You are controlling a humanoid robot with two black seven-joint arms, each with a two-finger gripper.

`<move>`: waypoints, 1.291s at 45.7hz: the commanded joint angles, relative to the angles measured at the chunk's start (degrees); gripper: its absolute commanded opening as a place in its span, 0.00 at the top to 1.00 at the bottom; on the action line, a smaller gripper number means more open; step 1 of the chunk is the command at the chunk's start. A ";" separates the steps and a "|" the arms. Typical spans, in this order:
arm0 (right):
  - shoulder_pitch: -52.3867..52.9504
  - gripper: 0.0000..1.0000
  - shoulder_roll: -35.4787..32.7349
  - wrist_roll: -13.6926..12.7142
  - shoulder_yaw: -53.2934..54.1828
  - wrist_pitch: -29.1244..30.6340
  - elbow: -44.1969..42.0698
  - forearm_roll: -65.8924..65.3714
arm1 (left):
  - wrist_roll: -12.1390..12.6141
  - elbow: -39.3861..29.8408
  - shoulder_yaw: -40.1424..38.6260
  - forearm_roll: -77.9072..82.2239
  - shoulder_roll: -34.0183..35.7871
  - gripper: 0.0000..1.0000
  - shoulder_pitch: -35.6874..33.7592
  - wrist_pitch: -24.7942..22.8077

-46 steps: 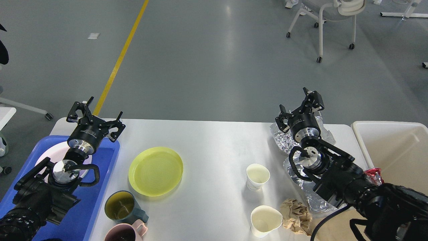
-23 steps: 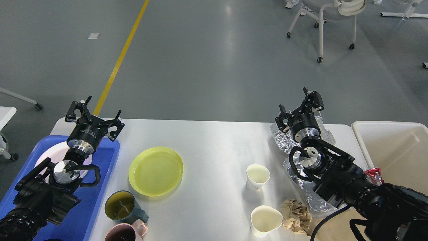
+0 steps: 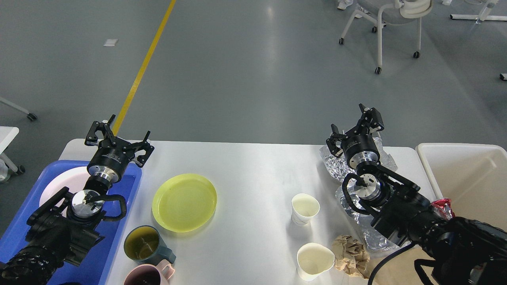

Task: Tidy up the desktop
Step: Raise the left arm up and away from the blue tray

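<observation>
My left tool hung spread apart, gripping nothing, over the far corner of the blue tray, which held a white plate. My right tool was spread apart too, above crumpled foil at the far right of the white table. On the table sat a yellow plate, two paper cups, two mugs and a brown paper wad. An off-white bin stood to the right.

Glossy grey floor crossed by a yellow line, with a white wheeled chair far right.
</observation>
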 commanded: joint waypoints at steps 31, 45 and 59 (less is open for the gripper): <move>0.00 0.00 0.00 0.00 0.00 0.00 -0.01 0.01 | 0.71 0.11 49.24 1.40 15.77 0.00 -31.90 18.56; 0.09 0.00 0.00 0.00 0.00 0.00 -0.01 0.01 | 0.63 0.11 85.82 2.72 12.97 0.00 -54.05 17.95; 0.00 0.00 0.00 0.00 0.00 0.00 -0.01 0.01 | 0.54 -0.24 90.75 4.99 10.76 0.00 -61.62 14.27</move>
